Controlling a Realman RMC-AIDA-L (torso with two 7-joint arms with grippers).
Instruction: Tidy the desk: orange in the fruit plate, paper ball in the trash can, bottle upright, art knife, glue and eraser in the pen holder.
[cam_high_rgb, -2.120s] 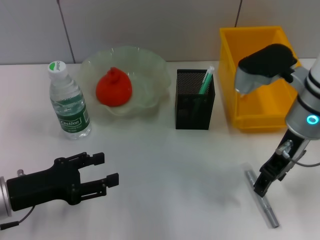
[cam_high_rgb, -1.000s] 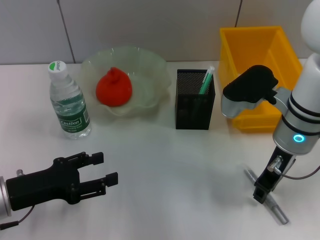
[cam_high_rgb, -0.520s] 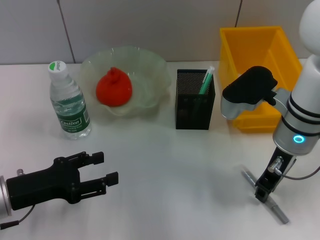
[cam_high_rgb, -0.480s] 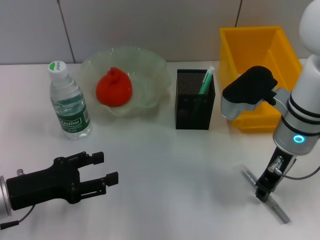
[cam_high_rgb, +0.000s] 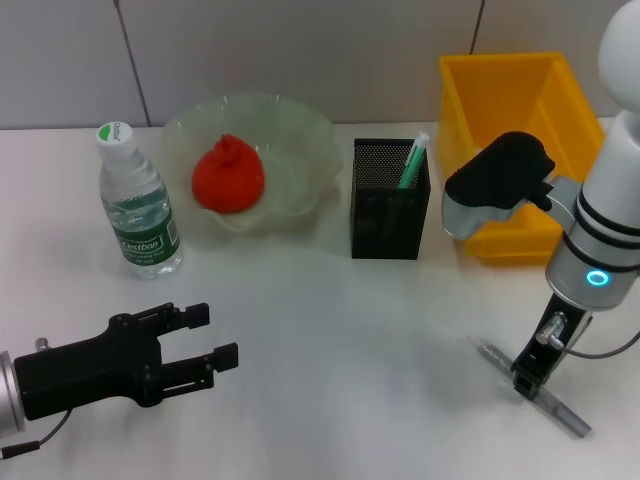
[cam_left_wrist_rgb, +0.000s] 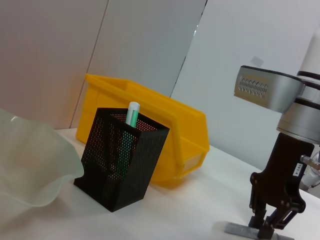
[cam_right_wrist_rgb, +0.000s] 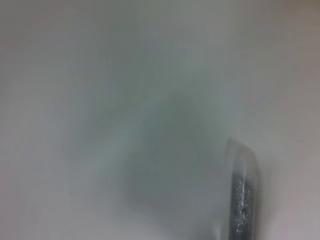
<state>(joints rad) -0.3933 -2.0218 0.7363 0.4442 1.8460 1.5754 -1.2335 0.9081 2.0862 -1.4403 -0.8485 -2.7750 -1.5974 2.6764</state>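
Observation:
The art knife (cam_high_rgb: 565, 415), a slim grey bar, lies flat on the desk (cam_high_rgb: 340, 330) at the front right. My right gripper (cam_high_rgb: 524, 388) points down at its middle and is shut on it; the left wrist view shows the fingers (cam_left_wrist_rgb: 272, 222) pinching the knife (cam_left_wrist_rgb: 240, 229). The orange (cam_high_rgb: 228, 175) sits in the fruit plate (cam_high_rgb: 300, 125). The bottle (cam_high_rgb: 138, 205) stands upright to its left. The pen holder (cam_high_rgb: 390, 205) holds a green stick with a white cap (cam_high_rgb: 412, 160), seemingly the glue. My left gripper (cam_high_rgb: 215, 335) rests open at the front left. Paper ball and eraser are out of view.
The yellow trash can (cam_high_rgb: 520, 160) stands at the back right, just right of the pen holder and behind my right arm. A tiled wall runs along the desk's far edge.
The right gripper came down onto the art knife. Since half a second ago the knife has swung slightly flatter on the desk. The left arm stayed put.

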